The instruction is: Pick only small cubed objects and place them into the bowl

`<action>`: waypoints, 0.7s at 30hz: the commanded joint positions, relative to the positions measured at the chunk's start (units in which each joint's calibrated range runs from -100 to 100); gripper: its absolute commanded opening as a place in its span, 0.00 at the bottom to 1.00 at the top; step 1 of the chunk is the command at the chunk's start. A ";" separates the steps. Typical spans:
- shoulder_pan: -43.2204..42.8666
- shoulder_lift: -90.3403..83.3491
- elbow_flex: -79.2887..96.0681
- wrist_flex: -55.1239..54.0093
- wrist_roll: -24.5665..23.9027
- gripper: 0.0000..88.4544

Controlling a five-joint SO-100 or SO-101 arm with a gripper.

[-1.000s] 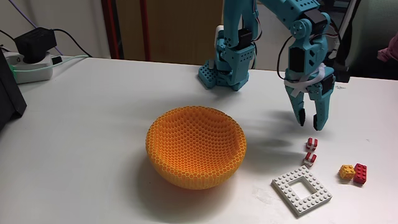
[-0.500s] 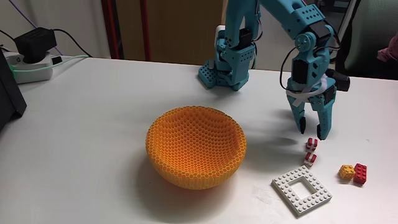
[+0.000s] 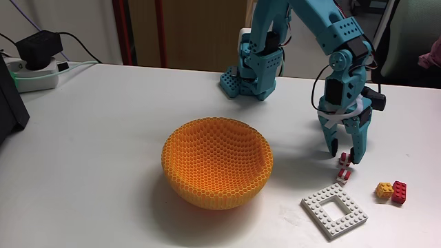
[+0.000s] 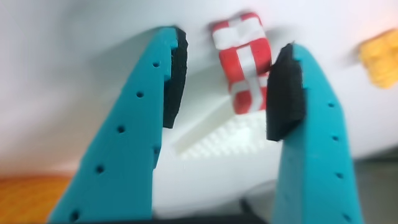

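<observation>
The teal two-finger gripper (image 3: 345,158) is wide open and holds nothing, and its tips hang right over the two small red-and-white striped cubes (image 3: 344,168) on the white table (image 3: 103,138). In the wrist view one striped cube (image 4: 244,67) sits between the black finger pads (image 4: 285,90), close to the right pad. Out past the fingers lie the flat white studded frame plate (image 3: 335,210), the small yellow-orange cube (image 3: 384,190) touching a red brick (image 3: 399,191), and the big round orange honeycomb bowl (image 3: 216,162) with nothing inside.

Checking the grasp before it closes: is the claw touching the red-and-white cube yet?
Cannot tell. In the wrist view the open claw straddles the red-and-white cube, whose edge meets one pad, but blur hides any gap.
</observation>
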 commanded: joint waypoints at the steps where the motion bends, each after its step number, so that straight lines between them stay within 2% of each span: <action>1: 0.41 -0.25 -2.48 -1.00 0.44 0.22; 4: 0.88 0.32 -2.48 -2.04 0.73 0.19; 11: 1.81 1.45 -2.28 -3.78 1.42 0.06; 15: 2.37 -0.16 -3.15 -1.52 1.32 0.00; 21: 8.43 -22.69 -3.15 9.17 1.22 0.01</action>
